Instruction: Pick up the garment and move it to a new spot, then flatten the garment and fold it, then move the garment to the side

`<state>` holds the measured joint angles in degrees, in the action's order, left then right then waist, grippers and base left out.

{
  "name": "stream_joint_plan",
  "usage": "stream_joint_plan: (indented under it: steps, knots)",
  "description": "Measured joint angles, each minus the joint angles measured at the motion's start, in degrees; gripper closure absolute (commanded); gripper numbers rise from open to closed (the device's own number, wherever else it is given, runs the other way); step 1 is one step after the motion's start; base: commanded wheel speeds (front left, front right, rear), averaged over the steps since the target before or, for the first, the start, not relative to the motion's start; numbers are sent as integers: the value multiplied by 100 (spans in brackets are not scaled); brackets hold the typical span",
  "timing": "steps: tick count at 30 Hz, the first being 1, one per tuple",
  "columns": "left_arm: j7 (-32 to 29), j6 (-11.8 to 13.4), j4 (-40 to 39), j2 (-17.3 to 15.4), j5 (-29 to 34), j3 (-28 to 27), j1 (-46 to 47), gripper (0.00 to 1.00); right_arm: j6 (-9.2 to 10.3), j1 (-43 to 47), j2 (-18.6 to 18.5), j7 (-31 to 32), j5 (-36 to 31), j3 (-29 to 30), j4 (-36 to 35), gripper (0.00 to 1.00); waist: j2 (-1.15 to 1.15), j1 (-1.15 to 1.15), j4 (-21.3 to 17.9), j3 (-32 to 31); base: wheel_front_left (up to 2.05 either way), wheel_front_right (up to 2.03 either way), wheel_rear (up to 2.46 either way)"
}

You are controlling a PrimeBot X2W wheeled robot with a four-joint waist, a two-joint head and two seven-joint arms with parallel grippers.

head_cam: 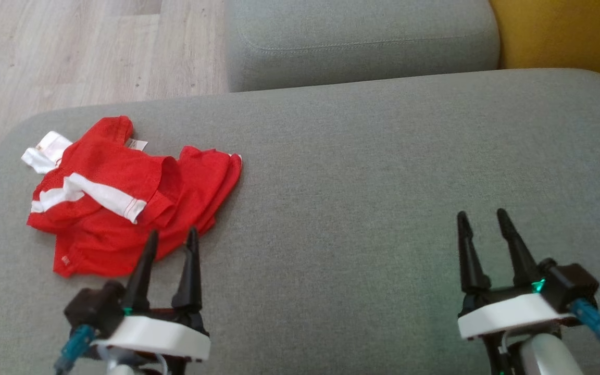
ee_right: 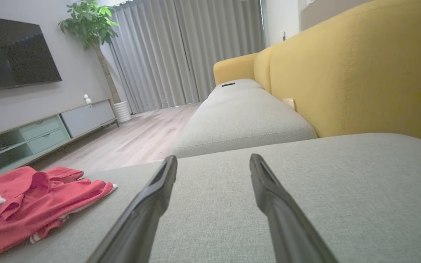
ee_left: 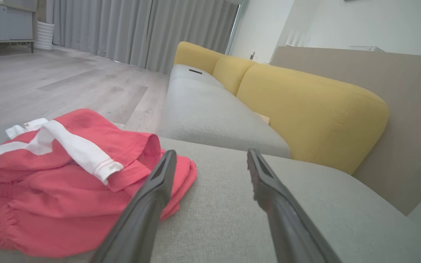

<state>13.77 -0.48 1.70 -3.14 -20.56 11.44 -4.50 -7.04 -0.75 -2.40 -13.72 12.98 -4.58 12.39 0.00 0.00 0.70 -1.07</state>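
Observation:
A crumpled red garment (head_cam: 123,198) with white trim lies on the left part of the grey cushion (head_cam: 362,172). My left gripper (head_cam: 172,235) hovers open at the garment's near edge, nothing between its fingers. In the left wrist view the garment (ee_left: 68,182) sits just left of the open left gripper (ee_left: 210,155). My right gripper (head_cam: 482,216) stands open over bare cushion at the lower right, far from the cloth. From the right wrist view the garment (ee_right: 31,204) lies at the lower left, well away from that open right gripper (ee_right: 213,160).
A second grey seat cushion (head_cam: 357,41) lies beyond this one, with a yellow backrest (head_cam: 565,36) to the right. Wooden floor (head_cam: 71,52) runs past the cushion's far-left edge. A TV cabinet (ee_right: 31,135) and a potted plant (ee_right: 93,29) stand across the room.

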Motion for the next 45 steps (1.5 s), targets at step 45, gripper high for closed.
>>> stream_joint_plan:
  steps: [45]
  knots:
    - [52, 26, 591, 11, -154, -177, 4, 0, -1, -12, -8, -66, 20, -656, 348, 0, 0, 0, 1191, -83, 0, 0, 0]
